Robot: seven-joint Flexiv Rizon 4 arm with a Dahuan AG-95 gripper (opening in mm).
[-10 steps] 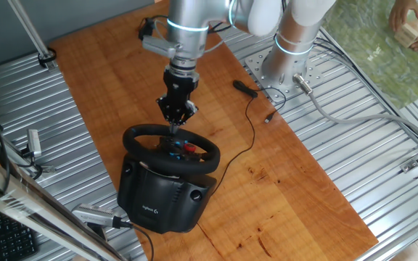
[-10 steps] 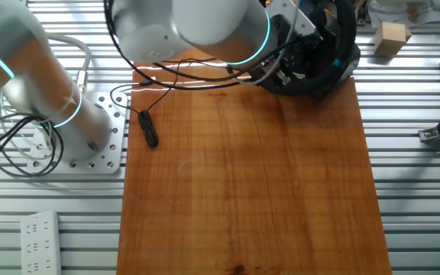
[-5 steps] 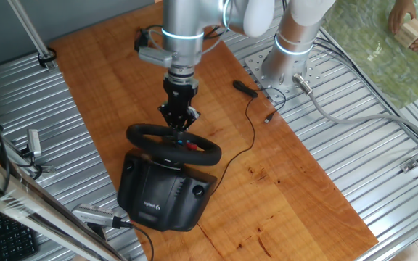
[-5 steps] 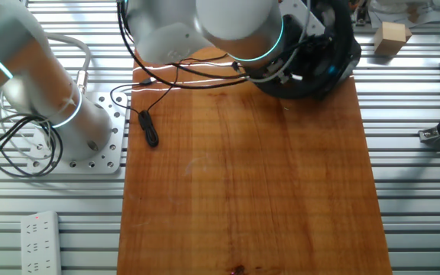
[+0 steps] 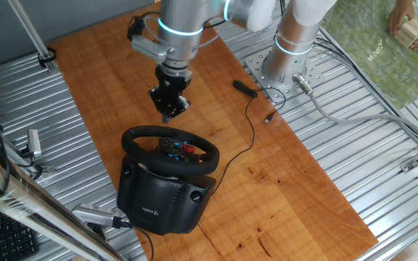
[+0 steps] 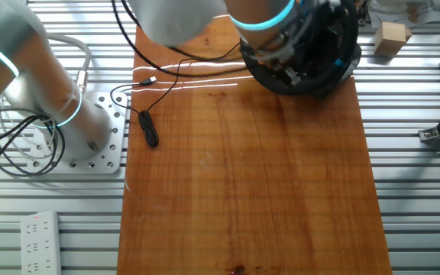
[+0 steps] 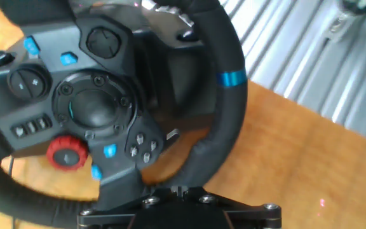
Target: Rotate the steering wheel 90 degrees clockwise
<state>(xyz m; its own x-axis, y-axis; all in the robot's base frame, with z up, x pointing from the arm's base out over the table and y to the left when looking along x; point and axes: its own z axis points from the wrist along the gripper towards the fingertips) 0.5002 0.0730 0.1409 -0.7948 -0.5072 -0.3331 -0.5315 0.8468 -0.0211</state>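
The steering wheel (image 5: 133, 138) is a black round rim with red and blue hub buttons, tilted on its boxy black base (image 5: 162, 197) at the front left of the wooden board. In the hand view its rim (image 7: 224, 111) carries a blue strip (image 7: 232, 79), and the hub (image 7: 94, 105) fills the left. In the other fixed view the wheel (image 6: 341, 46) is partly hidden by the arm. My gripper (image 5: 169, 110) hangs above the board just behind the far rim, apart from it. Its fingertips look pressed together and hold nothing.
A black cable with a plug (image 5: 245, 88) lies on the board near the arm's mount plate (image 5: 285, 72). A wooden block (image 6: 392, 38) sits on the metal slats. A hand with a wooden piece (image 5: 412, 25) is at the far right. A power strip (image 6: 37, 237) lies in the corner.
My gripper was down at the wheel's far rim. It has since risen and drawn back, away from the rim. The wheel has shifted slightly.
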